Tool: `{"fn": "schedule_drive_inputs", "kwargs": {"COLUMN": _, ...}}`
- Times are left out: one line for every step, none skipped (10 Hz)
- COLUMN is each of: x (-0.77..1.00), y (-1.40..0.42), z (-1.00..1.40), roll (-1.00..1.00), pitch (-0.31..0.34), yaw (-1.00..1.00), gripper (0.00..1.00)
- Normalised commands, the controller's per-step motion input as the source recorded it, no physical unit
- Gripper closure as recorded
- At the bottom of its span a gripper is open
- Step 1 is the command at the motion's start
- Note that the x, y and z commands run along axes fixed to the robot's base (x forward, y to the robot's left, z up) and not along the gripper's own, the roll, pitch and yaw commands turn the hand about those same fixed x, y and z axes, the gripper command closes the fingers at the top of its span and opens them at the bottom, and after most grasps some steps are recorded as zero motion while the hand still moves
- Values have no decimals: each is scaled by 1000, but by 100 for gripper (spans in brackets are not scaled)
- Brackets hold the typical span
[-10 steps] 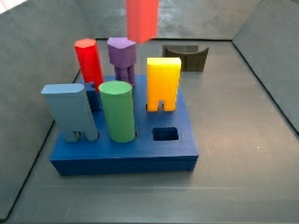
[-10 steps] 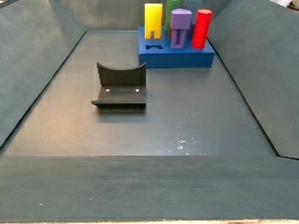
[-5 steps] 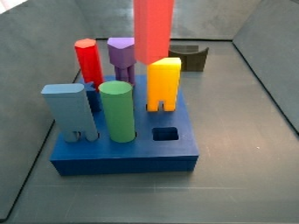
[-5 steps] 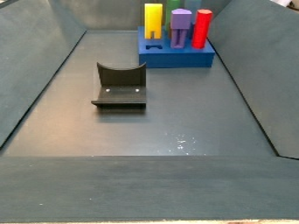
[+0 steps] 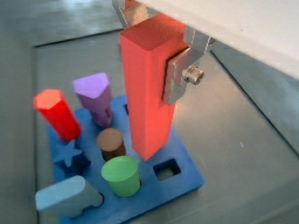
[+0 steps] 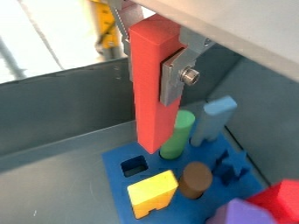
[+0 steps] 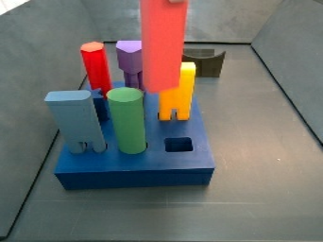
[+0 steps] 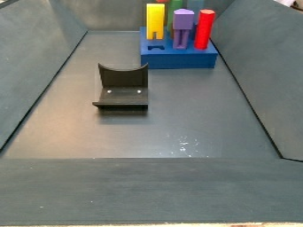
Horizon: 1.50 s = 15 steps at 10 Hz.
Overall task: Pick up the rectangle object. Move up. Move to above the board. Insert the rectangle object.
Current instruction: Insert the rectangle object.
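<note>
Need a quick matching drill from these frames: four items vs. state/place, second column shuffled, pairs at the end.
Items
1. rectangle object
2. green cylinder
3. square hole
4. fixture

States
A. empty, in the board near a corner
B. on the floor, apart from the board
C. held in the gripper, above the board
D. standing in the board

Pairs: 1-C, 2-D, 3-A, 4-B
</note>
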Motion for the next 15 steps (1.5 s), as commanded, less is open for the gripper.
{"fn": "schedule_drive_inputs", "kwargs": {"x": 0, "y": -3, "z": -434, "roll": -3, "pitch": -76, "yaw": -1000, "gripper": 100}}
{"fn": "schedule_drive_inputs", "kwargs": {"x": 0, "y": 0, "z": -437, "roll": -6, "pitch": -73, "yaw": -1000, "gripper": 100}}
{"fn": "schedule_drive_inputs", "kwargs": {"x": 0, "y": -9, "z": -403, "roll": -19, "pitch": -60, "yaw": -1000, "gripper": 100}}
{"fn": "schedule_drive_inputs", "kwargs": {"x": 386, "y": -66, "z": -434, "roll": -31, "pitch": -16, "yaw": -729, "gripper": 100}}
{"fn": "schedule_drive_inputs", "kwargs": {"x": 600, "y": -114, "z": -480, "roll": -10, "pitch": -13, "yaw": -511, "gripper": 100}}
{"fn": "schedule_drive_inputs", "kwargs": {"x": 669, "y": -134, "z": -526, "roll": 0, "pitch": -14, "yaw": -434, "gripper": 100}}
{"fn": "schedule_drive_inputs", "kwargs": {"x": 729, "y": -143, "z": -577, "roll": 0, "pitch": -11, "yaw": -366, "gripper": 100}}
{"fn": "schedule_drive_inputs", "kwargs": {"x": 754, "y": -171, "z": -523, "roll": 26, "pitch": 0, "yaw": -286, "gripper": 100}}
{"fn": "schedule_drive_inputs", "kwargs": {"x": 723, "y": -189, "z": -280, "roll": 229, "pitch": 136, "yaw": -114, "gripper": 100}}
{"fn": "schedule_drive_inputs", "kwargs": {"x": 643, "y": -237, "z": -154, "roll": 359, "pitch": 236, "yaw": -11, "gripper": 100}}
{"fn": "schedule_drive_inputs", "kwargs": {"x": 531, "y": -300, "z": -17, "roll": 449, "pitch": 250, "yaw": 0, "gripper": 100}}
{"fn": "schedule_drive_inputs", "kwargs": {"x": 397, "y": -274, "z": -14, "roll": 433, "pitch": 217, "yaw": 0, "gripper": 100}}
{"fn": "schedule_drive_inputs", "kwargs": {"x": 297, "y": -211, "z": -51, "roll": 400, "pitch": 173, "yaw": 0, "gripper": 100}}
{"fn": "schedule_drive_inputs", "kwargs": {"x": 171, "y": -100, "z": -160, "roll": 306, "pitch": 106, "yaw": -9, "gripper": 100}}
{"fn": "schedule_drive_inputs", "kwargs": {"x": 6, "y": 0, "z": 0, "roll": 9, "pitch": 30, "yaw": 0, "gripper": 100}}
